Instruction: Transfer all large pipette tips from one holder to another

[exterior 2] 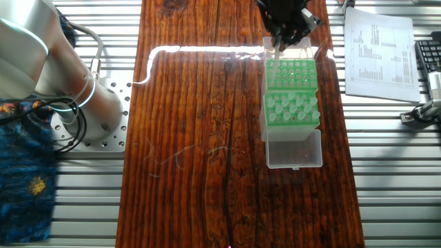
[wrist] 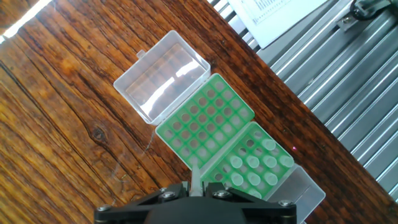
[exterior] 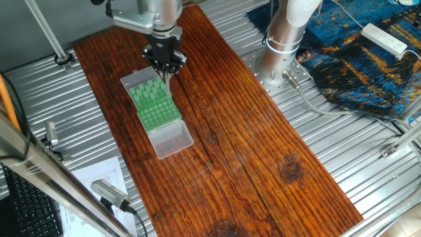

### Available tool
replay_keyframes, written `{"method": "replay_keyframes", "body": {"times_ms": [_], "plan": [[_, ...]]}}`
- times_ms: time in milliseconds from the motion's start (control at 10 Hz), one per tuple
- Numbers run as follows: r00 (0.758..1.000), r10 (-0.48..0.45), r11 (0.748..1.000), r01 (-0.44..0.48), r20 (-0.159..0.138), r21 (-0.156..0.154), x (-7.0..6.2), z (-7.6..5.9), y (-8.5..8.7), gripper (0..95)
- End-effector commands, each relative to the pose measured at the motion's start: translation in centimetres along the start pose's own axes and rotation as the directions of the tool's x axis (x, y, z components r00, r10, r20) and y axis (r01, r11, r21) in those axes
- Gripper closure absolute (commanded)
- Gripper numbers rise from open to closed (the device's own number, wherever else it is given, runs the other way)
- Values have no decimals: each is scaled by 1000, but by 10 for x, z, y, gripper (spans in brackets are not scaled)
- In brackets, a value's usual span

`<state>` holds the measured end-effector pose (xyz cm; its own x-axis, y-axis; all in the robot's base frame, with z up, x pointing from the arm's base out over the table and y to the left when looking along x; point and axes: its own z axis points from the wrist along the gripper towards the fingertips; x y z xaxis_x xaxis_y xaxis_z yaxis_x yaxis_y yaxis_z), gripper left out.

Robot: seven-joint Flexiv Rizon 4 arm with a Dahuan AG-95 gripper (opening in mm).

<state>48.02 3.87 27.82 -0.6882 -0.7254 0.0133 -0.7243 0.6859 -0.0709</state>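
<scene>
Gripper (wrist: 200,186) pinched shut on one tip (wrist: 194,177) above empty rack (wrist: 205,115); should centre tip over a hole, lower straight

No text, label, brand or number could be read anywhere; the printed sheet (exterior 2: 378,52) lying on the metal slats to the right of the wooden counter (exterior 2: 207,138) carried rows of print too small to make out.
</scene>
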Motion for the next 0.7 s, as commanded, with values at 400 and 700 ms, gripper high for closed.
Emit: {"method": "replay_keyframes", "body": {"times_ms": [400, 700], "plan": [[1000, -17, 1000, 17, -1, 2, 6, 10, 2, 950], [1000, -18, 1000, 18, 3, -1, 9, 13, 3, 950]]}}
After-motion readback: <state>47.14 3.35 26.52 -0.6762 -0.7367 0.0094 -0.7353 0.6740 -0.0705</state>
